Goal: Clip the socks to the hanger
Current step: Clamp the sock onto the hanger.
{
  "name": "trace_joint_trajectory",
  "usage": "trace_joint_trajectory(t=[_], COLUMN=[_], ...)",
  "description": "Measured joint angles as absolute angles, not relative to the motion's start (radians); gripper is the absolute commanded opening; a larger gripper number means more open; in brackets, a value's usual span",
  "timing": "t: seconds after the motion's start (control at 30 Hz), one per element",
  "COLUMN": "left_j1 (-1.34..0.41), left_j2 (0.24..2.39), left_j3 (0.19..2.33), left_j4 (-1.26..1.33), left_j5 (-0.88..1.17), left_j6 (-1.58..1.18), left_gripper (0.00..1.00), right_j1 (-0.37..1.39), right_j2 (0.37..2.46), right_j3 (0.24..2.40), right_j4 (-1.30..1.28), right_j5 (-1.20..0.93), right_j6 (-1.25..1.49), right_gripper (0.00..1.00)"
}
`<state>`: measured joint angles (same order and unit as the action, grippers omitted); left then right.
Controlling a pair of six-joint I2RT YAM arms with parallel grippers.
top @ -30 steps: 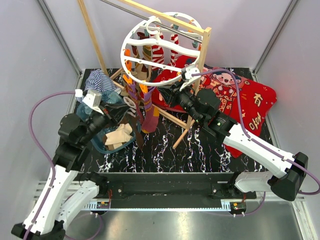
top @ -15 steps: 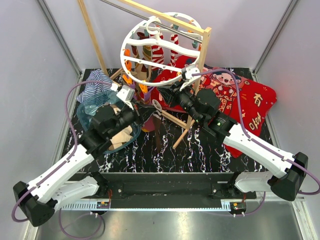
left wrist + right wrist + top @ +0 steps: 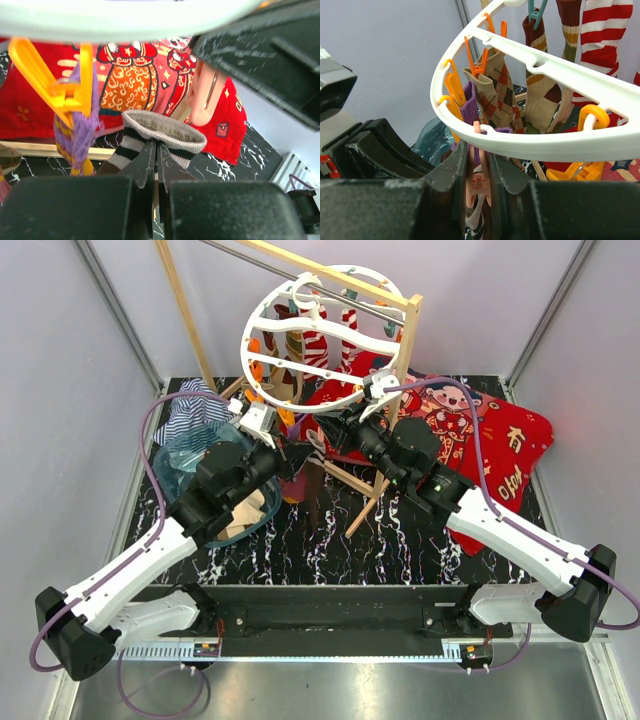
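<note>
Top external: high above near edge of table [image 3: 330, 540], faces down and forward, far enough for whole scene. Hanger [image 3: 335, 408] upper centre, red blanket [image 3: 500, 440] at right.

Left wrist: very near, left gripper [image 3: 155, 155] lower centre. Looks past pinched striped sock [image 3: 165, 131] toward blanket; hanger rim blurred along top.

Right wrist: right gripper [image 3: 479, 165] at bottom, looks across and slightly down over hanger rim.

Shared: hanger in all three views; peach clip [image 3: 476, 182] in both wrist views.

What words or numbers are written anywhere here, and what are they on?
On the big red cartoon-print blanket, yellow characters: one reads 有, the others too small and blurred to read.
No other words, labels or numbers can be made out.
</note>
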<state>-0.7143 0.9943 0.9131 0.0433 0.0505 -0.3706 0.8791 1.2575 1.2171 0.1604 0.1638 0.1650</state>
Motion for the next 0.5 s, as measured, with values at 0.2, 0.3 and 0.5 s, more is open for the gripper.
trace_joint_trajectory(t=[0.2, 0.3, 0.5], left_j1=[-0.717, -0.719, -0.723], left_j2=[1.003, 1.003, 1.004], left_j3=[0.944, 0.949, 0.963], left_j4=[0.045, 0.044, 0.039], left_j5=[0.048, 0.048, 0.048], left_j6=[-0.370, -0.370, -0.366], left_gripper=[0.00, 0.00, 0.00], right_j1=[0.879, 0.879, 0.879], right_j2=[1.258, 1.258, 1.258], right_j3=[1.217, 1.217, 1.217], right_j4=[0.160, 0.160, 0.160], right_j5=[0.164, 0.164, 0.164], right_j6=[0.165, 0.165, 0.165], right_gripper=[0.04, 0.05, 0.04])
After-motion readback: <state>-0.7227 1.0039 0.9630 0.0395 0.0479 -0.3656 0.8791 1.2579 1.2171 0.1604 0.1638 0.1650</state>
